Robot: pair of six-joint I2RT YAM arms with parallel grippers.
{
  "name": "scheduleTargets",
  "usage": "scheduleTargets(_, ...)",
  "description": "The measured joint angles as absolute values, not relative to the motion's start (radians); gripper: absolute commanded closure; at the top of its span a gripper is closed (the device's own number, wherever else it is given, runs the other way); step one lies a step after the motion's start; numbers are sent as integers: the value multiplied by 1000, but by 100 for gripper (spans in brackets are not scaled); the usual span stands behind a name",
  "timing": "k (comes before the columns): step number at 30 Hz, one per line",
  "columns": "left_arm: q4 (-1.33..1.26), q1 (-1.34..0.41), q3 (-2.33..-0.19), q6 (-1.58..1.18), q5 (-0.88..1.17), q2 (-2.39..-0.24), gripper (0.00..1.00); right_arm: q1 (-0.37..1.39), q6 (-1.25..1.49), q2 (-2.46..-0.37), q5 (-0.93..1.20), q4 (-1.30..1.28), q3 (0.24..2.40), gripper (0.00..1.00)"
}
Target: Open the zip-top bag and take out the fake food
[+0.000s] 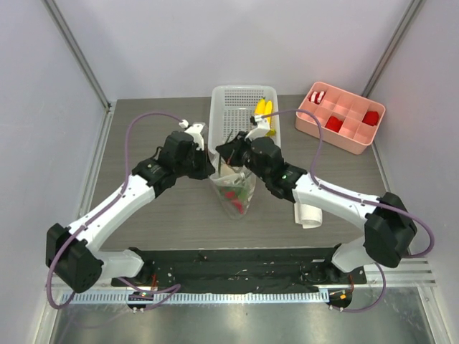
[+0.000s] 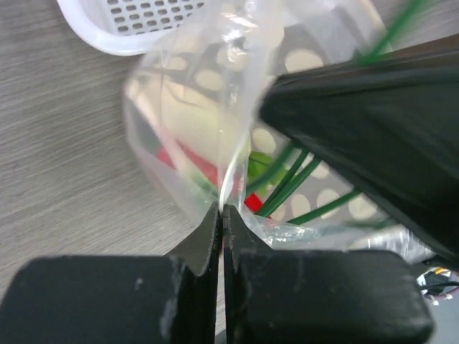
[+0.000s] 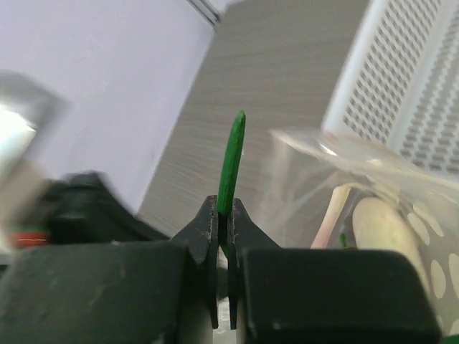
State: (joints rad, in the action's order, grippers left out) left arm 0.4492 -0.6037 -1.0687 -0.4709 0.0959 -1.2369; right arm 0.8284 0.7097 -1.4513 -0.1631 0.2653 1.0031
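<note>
The zip-top bag (image 1: pixel 237 197) is held up above the table centre, clear with white dots. My left gripper (image 2: pixel 222 210) is shut on a fold of the bag's (image 2: pixel 201 100) edge. Inside the bag show a red chili (image 2: pixel 188 159), thin green stems (image 2: pixel 290 179) and a white radish (image 3: pixel 380 229). My right gripper (image 3: pixel 225 205) is shut on a green stem (image 3: pixel 232 154) that sticks up past its tips, beside the bag's (image 3: pixel 323 179) open mouth. In the top view, the left gripper (image 1: pixel 208 170) and the right gripper (image 1: pixel 229 156) meet at the bag's top. A yellow banana bunch (image 1: pixel 264 109) lies in the white basket (image 1: pixel 240 97).
The white basket stands just behind the bag and shows in both wrist views (image 2: pixel 107 36) (image 3: pixel 409 86). A pink tray (image 1: pixel 353 140) with red blocks sits at the back right. A rolled white cloth (image 1: pixel 310 213) lies under the right arm.
</note>
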Motion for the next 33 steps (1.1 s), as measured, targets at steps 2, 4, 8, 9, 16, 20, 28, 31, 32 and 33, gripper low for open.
scheduleTargets(2,454,-603,-1078,-467,94,-1268,100,838,682,-1444,-176,236,1076,99)
scheduleTargets(4,464,-602,-1078,-466,94,-1284,100,845,652,-1435,-184,200,1166,99)
scheduleTargets(8,462,-602,-1085,-466,90,-1285,100,850,611,-1411,-179,138,1301,99)
scheduleTargets(9,461,-602,-1091,-466,89,-1285,100,850,604,-1406,-177,125,1321,99)
scheduleTargets(16,465,-602,-1095,-463,55,-1279,100,851,571,-1346,-203,80,1375,99)
scheduleTargets(20,466,-602,-1095,-463,37,-1271,100,852,566,-1351,-206,71,1416,99)
scheduleTargets(28,471,-602,-1087,-457,-23,-1188,100,852,559,-1354,-154,81,1364,99)
scheduleTargets(31,472,-602,-1081,-455,-51,-1145,100,852,537,-1344,-89,76,1303,99)
scheduleTargets(32,472,-602,-1079,-454,-61,-1133,100,852,528,-1336,-65,79,1280,99)
scheduleTargets(33,472,-602,-1078,-455,-69,-1126,100,852,517,-1320,-37,77,1240,99)
